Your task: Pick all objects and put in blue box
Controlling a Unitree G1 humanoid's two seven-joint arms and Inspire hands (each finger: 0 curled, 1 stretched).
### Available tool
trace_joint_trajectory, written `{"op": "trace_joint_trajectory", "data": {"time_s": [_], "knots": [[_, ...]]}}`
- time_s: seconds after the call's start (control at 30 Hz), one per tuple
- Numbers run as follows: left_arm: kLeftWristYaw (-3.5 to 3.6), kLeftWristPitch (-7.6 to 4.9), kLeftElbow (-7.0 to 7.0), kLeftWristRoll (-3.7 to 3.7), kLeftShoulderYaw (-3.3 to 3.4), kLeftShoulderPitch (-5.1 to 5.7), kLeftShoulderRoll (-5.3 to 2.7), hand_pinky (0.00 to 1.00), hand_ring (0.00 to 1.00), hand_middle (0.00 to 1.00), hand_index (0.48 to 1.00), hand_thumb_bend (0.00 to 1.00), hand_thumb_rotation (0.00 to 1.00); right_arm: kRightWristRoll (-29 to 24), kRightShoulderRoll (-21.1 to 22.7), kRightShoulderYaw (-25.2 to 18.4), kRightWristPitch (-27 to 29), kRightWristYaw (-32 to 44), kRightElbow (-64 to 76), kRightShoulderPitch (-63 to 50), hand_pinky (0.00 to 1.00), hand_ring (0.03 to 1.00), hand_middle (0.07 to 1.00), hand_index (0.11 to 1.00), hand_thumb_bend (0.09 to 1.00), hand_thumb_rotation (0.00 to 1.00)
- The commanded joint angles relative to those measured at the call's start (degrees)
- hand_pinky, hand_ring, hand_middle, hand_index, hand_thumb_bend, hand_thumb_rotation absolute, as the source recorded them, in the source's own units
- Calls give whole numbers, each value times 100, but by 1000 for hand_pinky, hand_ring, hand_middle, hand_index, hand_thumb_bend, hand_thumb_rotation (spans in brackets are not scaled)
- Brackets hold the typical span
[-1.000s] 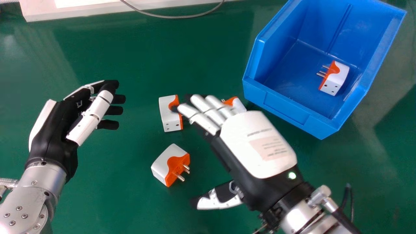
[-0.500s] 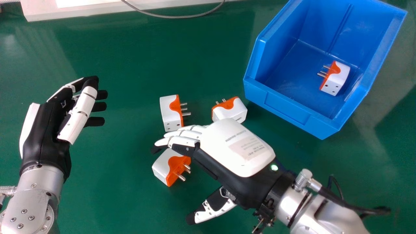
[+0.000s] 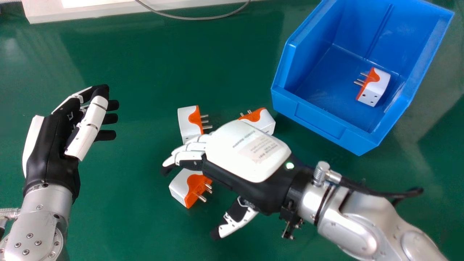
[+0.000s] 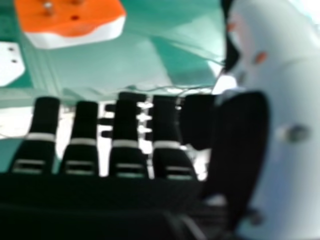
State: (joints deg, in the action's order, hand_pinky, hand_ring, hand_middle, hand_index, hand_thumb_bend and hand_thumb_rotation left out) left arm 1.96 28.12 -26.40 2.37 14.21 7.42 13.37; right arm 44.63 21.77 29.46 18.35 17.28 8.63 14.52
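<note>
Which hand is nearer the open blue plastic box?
Right. The right hand is just short of the box, towards the robot and a bit to its left; the left hand is much farther off, out to the left.

From here I see smooth plastic on the box (image 3: 308,117) and plugs (image 3: 187,125), shiny metal pins (image 3: 201,197), smooth metallic forearms (image 3: 348,235) and a glossy table (image 3: 145,72).

Green table (image 3: 137,72) under 3 plugs (image 3: 186,123); box (image 3: 308,116)
</note>
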Motion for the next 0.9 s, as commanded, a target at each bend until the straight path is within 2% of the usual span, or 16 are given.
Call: {"op": "trace_joint_trajectory", "data": {"time_s": [0.0,0.1,0.27,0.47,0.57,0.87], "knots": [[21,5,-207,-7,-4,-33,22,636,722,728,772,358,675,0,-62,40,206,-18,-96,349,735,811,805,753,504,0],[40,53,-260,-13,-19,-28,20,636,722,728,772,361,675,78,-69,99,326,-19,-232,565,735,812,806,754,468,0],[98,116,-278,4,-5,-39,47,636,722,728,772,364,676,189,-108,199,472,-112,-418,737,731,818,809,756,408,0],[146,102,-248,-13,-3,-50,70,636,721,728,770,367,677,347,-155,239,509,-115,-472,768,716,819,806,754,346,0],[168,84,-209,-13,10,-69,84,636,721,728,769,367,678,413,-178,281,514,-73,-523,812,710,814,804,749,338,0],[168,191,-235,6,14,-139,94,637,721,728,767,360,677,556,-148,445,577,46,-822,1009,705,816,806,749,403,0]]}}
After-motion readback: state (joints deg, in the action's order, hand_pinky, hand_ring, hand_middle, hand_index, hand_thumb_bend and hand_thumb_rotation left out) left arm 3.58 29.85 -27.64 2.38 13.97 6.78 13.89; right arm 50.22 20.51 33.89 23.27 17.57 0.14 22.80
